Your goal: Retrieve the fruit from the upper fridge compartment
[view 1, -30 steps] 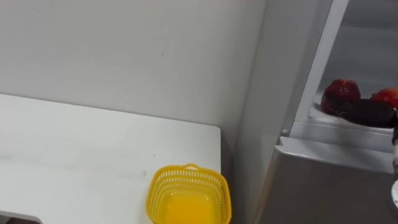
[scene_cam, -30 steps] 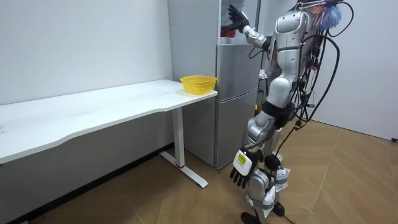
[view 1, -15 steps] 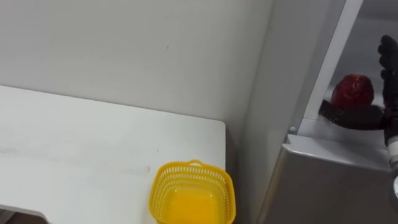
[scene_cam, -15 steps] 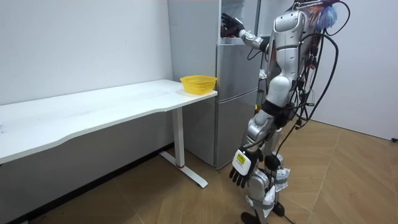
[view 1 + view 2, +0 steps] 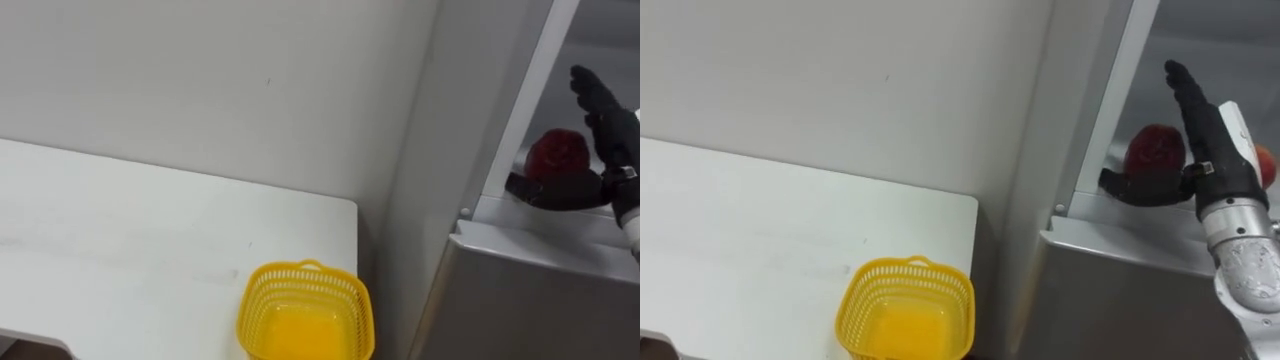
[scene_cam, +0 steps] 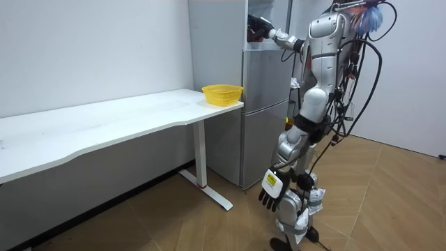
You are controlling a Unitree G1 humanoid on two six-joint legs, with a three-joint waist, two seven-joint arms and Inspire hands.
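Fingers [image 5: 1188,92] closing carelessly could knock the red fruit [image 5: 1155,148] deeper into the upper fridge [image 5: 1035,150] or off its shelf [image 5: 1090,212], since only the thumb reaches across in front of it. The right hand [image 5: 1225,170] is spread wide and holds nothing; whether it touches the fruit is unclear. The left hand [image 6: 270,189] hangs loose, low at the robot's side.

I saw a dark red, round fruit [image 5: 1152,150] resting at the front edge of the open upper fridge compartment [image 5: 1240,40], upper right of frame. A second red fruit [image 5: 1268,162] sat just right of it, mostly hidden.
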